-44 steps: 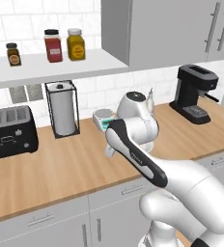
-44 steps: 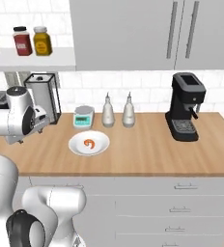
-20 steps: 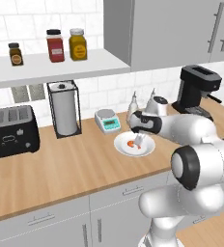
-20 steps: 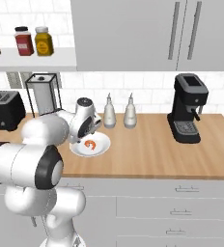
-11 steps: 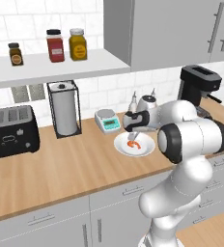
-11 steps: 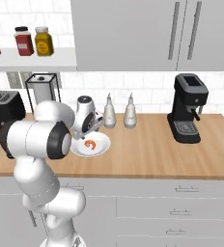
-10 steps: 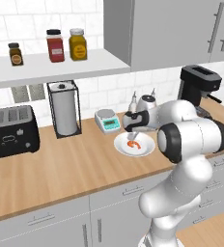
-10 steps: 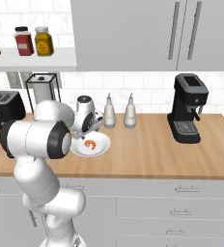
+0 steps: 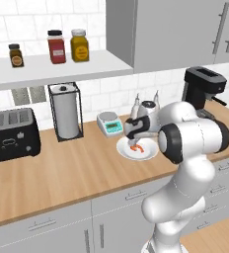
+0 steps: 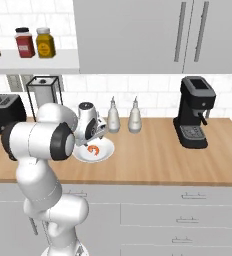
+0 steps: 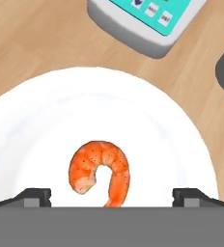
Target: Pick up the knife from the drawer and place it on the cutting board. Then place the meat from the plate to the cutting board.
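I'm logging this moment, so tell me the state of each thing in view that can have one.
tool: open, hovering over the shrimp, holding nothing
shrimp: lying curled on the plate, not gripped
plate: on the counter, holding the shrimp
upper cabinets: doors shut
lower drawers: shut

glossy white plate (image 11: 32,120), matt wooden counter (image 11: 36,43)

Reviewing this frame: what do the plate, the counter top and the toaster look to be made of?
The plate looks like glazed white ceramic: plain, smooth, softly shaded, though white plastic would look the same. The counter top looks like light wood with a matt finish, showing long grain streaks; it could be laminate. The toaster looks like black plastic or painted metal, with a dull sheen.
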### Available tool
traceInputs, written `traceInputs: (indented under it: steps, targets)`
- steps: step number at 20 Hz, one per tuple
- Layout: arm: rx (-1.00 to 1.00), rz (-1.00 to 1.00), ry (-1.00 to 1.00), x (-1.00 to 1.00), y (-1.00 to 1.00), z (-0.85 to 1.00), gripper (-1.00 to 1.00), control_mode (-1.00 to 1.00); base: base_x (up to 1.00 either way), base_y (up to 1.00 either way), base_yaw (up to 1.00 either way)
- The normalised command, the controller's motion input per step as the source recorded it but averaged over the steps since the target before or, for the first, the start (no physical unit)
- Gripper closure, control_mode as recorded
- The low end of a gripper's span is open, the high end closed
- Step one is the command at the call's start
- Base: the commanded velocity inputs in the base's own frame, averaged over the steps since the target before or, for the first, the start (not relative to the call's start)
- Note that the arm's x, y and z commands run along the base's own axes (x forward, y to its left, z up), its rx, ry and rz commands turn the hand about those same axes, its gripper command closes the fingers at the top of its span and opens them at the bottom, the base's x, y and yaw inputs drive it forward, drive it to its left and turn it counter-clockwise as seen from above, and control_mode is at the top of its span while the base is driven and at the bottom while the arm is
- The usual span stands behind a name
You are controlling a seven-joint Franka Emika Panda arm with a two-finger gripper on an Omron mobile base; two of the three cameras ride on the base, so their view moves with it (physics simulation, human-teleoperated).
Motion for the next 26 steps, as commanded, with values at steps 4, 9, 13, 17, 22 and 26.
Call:
traceInputs:
  steps: [4,9,13,17,22,26]
  targets:
    - [0.0,-0.04,0.0,0.08,0.01,-0.22,-1.0,-1.0,0.0,0.0,0.0]
    - [0.0,-0.05,0.0,0.19,0.0,-0.31,-1.0,-1.0,0.0,0.0,0.0]
    - [0.0,-0.04,0.04,0.33,0.0,-0.36,-1.0,-1.0,0.0,0.0,0.0]
    - [0.0,-0.03,0.06,0.38,0.0,-0.32,-1.0,-1.0,0.0,0.0,0.0]
    - [0.03,0.0,0.04,0.17,0.0,-0.24,-1.0,-1.0,0.0,0.0,0.0]
    - [0.08,0.0,0.01,0.0,0.09,-0.3,1.0,-1.0,0.0,0.0,0.0]
